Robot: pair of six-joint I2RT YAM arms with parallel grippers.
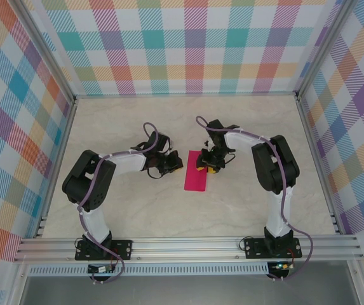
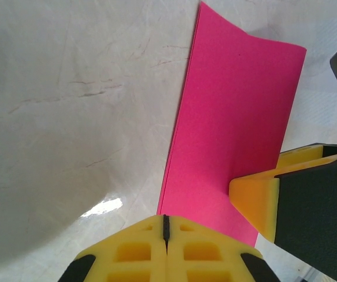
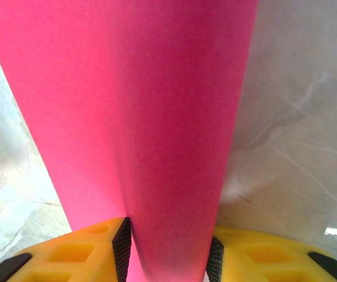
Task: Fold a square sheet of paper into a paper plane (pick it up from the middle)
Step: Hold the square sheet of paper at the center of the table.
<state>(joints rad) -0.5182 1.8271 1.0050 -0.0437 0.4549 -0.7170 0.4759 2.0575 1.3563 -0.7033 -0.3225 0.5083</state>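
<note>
Right gripper [image 3: 168,252] is being held part open around the bowed thin magenta-pink paper sheet [image 3: 144,117], which is lying doubled on the pale marbled table [image 1: 118,127] between both arms. Left gripper [image 2: 165,229] is being held shut beside the sheet's edge. Risk: harder squeezing could be creasing the bow off-line.

One square sheet of paper [image 1: 194,175], two hands [image 1: 171,164] [image 1: 209,166]
</note>
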